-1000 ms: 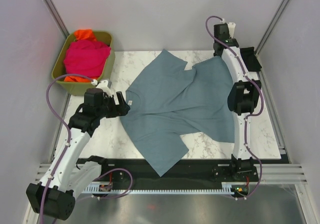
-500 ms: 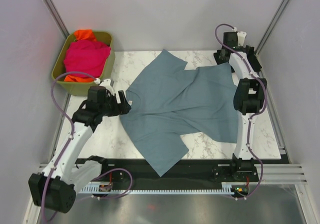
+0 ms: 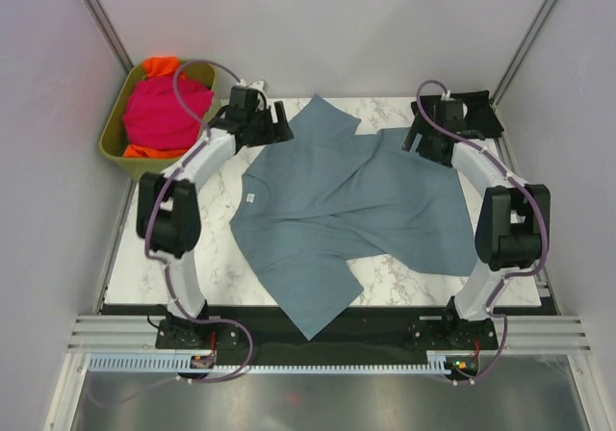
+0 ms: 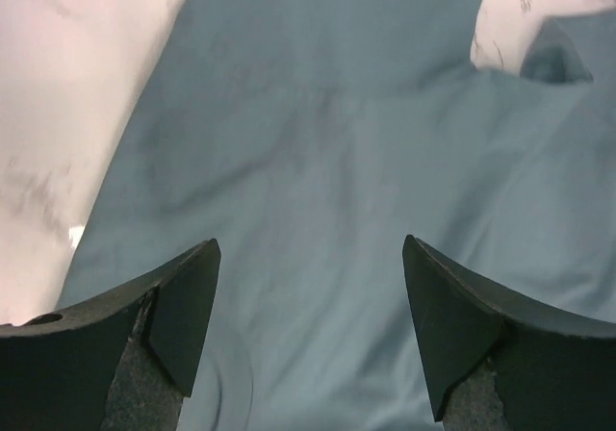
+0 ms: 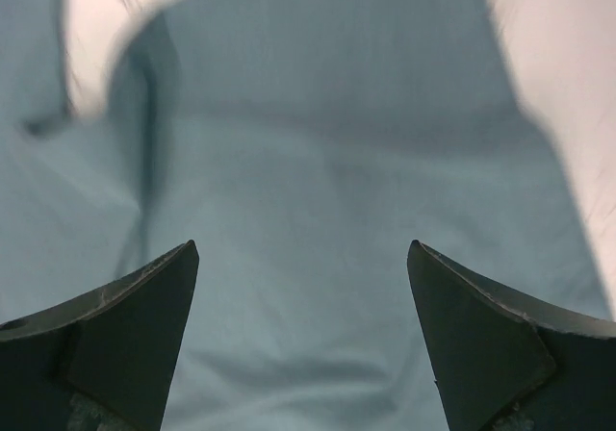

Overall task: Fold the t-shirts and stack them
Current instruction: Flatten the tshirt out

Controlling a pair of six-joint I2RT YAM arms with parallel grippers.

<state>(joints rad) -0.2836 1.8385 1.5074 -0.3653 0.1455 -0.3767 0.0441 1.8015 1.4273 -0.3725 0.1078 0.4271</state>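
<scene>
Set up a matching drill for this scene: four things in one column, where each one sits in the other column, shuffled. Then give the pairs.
Things
1. slate blue-grey t-shirt
2. magenta-pink t-shirt
3. orange t-shirt
4. olive-green bin

Places
A. on top of the pile inside the bin
B. beside the far left corner of the marble table
C. spread out, rumpled, across the marble table
D. peeking out from under another shirt in the bin

Pairs: 1-C, 2-A, 3-D, 4-B

Blue-grey t-shirt flat across marble table
</scene>
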